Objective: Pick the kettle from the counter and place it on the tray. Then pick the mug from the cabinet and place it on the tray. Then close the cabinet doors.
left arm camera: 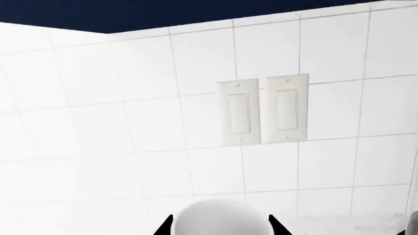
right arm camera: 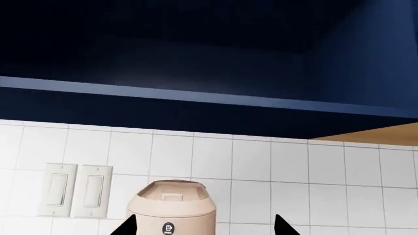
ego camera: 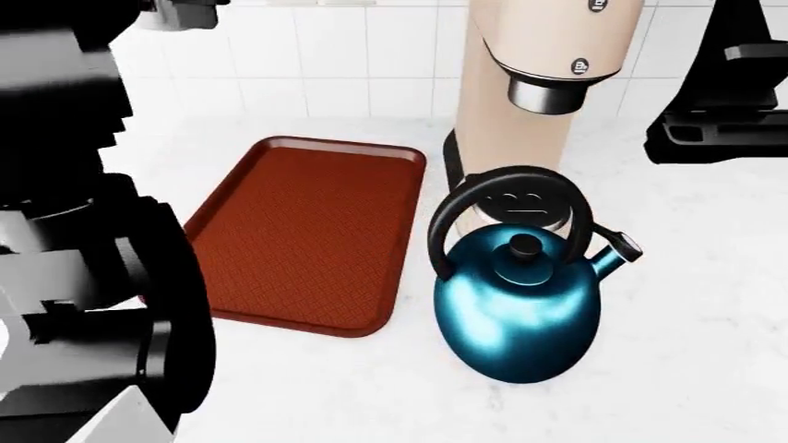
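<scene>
The teal-blue kettle [ego camera: 518, 295] stands upright on the white counter [ego camera: 689, 360], just right of the reddish-brown tray [ego camera: 308, 231], which has nothing on it. In the left wrist view, my left gripper [left arm camera: 222, 229] has its black fingertips [left arm camera: 164, 228] on either side of a white rounded object, seemingly the mug [left arm camera: 222, 218], held up facing the tiled wall. My right gripper [right arm camera: 205, 227] is open and empty, raised high. It shows as a black shape at the upper right of the head view [ego camera: 721, 92].
The tall beige coffee machine [ego camera: 542, 55] stands right behind the kettle and also shows in the right wrist view [right arm camera: 171, 205]. Two wall switches [left arm camera: 261, 110] sit on the white tiles. The dark blue cabinet [right arm camera: 196, 58] hangs above. My left arm [ego camera: 74, 231] fills the head view's left side.
</scene>
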Available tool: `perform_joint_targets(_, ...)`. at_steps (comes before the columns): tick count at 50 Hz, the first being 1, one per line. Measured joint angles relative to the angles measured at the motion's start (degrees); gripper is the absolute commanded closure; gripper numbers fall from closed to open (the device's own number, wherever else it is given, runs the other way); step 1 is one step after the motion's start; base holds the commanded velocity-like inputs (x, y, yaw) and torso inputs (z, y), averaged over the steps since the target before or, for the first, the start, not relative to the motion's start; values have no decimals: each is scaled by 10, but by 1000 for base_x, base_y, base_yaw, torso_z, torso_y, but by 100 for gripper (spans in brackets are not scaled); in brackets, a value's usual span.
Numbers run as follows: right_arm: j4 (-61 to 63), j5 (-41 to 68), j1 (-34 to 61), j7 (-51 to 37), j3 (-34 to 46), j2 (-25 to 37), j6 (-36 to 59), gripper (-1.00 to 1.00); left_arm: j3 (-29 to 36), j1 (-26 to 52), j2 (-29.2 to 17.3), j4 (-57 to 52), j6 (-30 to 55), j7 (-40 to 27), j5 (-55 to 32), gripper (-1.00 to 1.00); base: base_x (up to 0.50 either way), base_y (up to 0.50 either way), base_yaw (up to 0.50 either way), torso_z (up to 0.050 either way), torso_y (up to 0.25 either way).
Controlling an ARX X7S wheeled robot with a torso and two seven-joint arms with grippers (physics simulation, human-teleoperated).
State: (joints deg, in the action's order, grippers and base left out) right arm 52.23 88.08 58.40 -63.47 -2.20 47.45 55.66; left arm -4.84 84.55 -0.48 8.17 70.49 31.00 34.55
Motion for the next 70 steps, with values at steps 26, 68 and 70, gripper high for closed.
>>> perform_joint_targets(26, -5, -3, -11, 15, -19, 20, -9, -100, 273, 82, 4, 518, -322, -339, -485, 100, 0, 0, 0, 0, 0)
perform_joint_targets(68, -20, 29, 35, -2, -9, 35, -15, -100, 461, 76, 0, 666, -380, -378, -671, 100, 102, 0, 0, 0, 0)
perform_joint_targets(70, -20, 28, 34, -1, -9, 35, -15, -100, 450, 72, -1, 666, -379, -374, -658, 100, 0, 0, 0, 0, 0)
